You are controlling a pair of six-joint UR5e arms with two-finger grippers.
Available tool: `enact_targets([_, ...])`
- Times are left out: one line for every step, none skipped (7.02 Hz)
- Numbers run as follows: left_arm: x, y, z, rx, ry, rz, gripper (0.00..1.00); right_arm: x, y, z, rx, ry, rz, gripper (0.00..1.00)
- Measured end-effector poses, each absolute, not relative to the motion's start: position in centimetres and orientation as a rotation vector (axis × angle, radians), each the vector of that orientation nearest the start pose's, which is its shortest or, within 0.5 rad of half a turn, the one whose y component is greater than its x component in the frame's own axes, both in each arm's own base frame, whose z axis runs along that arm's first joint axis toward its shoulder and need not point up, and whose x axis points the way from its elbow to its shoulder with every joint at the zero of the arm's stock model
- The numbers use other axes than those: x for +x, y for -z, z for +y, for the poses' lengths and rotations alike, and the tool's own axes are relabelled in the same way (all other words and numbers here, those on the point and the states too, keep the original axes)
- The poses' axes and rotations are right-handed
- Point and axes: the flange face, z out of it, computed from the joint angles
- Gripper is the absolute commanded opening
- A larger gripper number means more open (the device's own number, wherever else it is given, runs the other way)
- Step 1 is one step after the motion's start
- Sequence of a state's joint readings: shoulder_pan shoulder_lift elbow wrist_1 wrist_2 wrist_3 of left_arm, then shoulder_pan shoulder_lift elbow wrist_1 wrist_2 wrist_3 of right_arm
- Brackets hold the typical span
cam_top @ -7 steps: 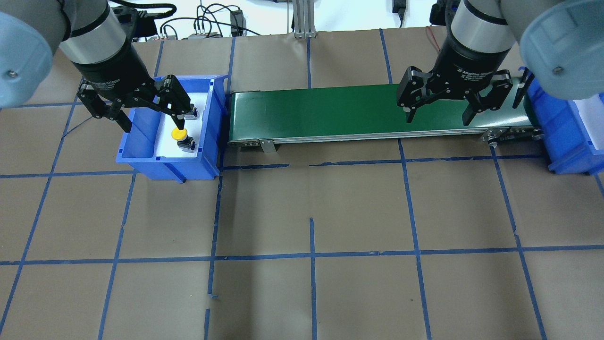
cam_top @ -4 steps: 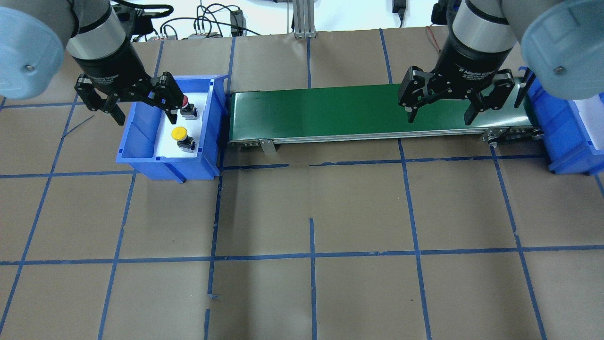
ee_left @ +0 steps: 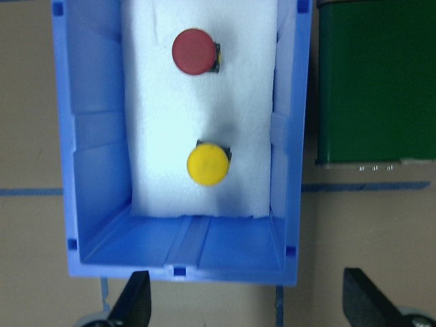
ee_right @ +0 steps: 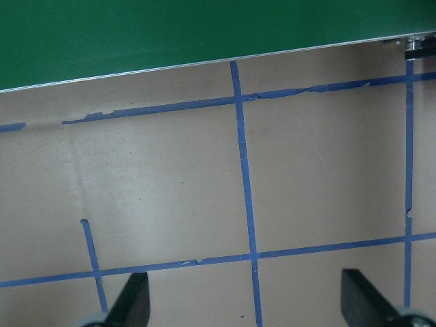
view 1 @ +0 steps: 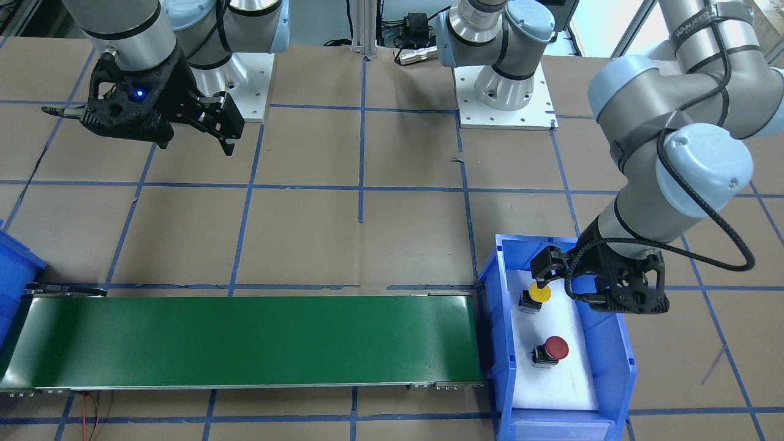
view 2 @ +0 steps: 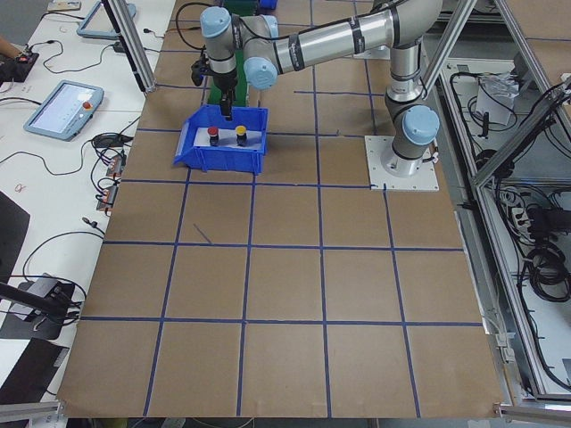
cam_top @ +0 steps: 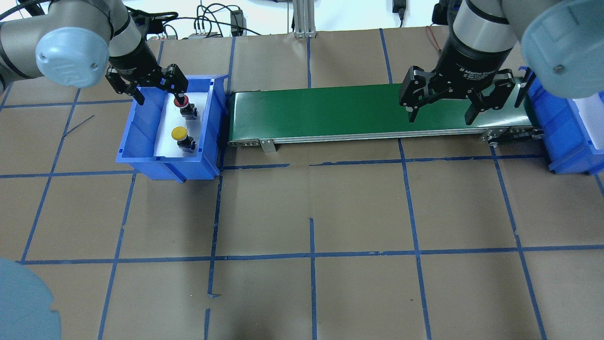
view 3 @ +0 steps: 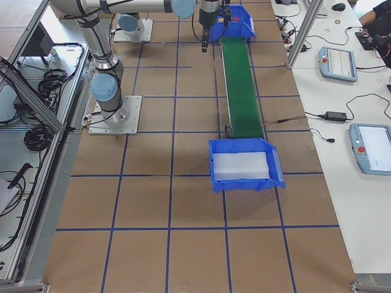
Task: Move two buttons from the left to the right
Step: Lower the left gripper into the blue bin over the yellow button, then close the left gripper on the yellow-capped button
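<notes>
1. The left pincer (cam_top: 158, 90) has gone down and forward since a second ago. Back then one finger hung close by the yellow button (cam_top: 179, 133) and hid the cap of the red button (cam_top: 180, 100). Now both caps show.
2. Its two fingers are wide apart and hold nothing, just as before.
3. The right pincer (cam_top: 440, 114) has not moved. It hangs over the table beside the green belt (cam_top: 321, 111), with its fingers apart and nothing in them.
4. The buttons have not moved either. Both sit on the white pad (ee_left: 163, 136) inside the blue bin (cam_top: 141, 158), below the left pincer and not touching it.
5. In the left wrist view the yellow button is the one nearer the pincer. The red button is past it, and the two are apart.
6. Each button stands with its cap up. One cap is round and yellow, the other round and red. Each has a small black-and-silver base that peeks out from under the cap.
7. The belt is just beside the bin, on the left pincer's right. A second blue bin (cam_top: 561, 137) stands past the right pincer, on the table (cam_top: 311, 293).
</notes>
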State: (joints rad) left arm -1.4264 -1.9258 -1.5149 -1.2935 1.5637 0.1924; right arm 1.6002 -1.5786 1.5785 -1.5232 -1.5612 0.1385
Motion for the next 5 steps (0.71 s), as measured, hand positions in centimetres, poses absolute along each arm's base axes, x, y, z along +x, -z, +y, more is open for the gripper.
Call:
enact_targets([-3.6,-31.9,-63.7,0.072,-0.066,3.172,0.98,14.7,-48.3,-48.0,0.175,-0.076,3.130,1.00])
enact_targets([-3.4,-29.8,-63.6,0.037,-0.102,3.183,0.98,14.6,-48.3,-48.0,0.178,-0.078,3.130,1.00])
enact_targets([-3.4,-28.7,-63.5,-0.036,-0.117,3.187,0.98,14.3,-48.3,-48.1,0.188,-0.079,3.129,1.00])
enact_targets([-3.5,-28.2,-63.4,-0.079,-0.126,3.189,0.98,13.9,-48.3,-48.3,0.202,-0.079,3.125,1.00])
enact_targets([-3.5,-27.8,-63.1,-0.090,-0.138,3.190,0.98,13.6,-48.3,-48.3,0.212,-0.079,3.121,1.00])
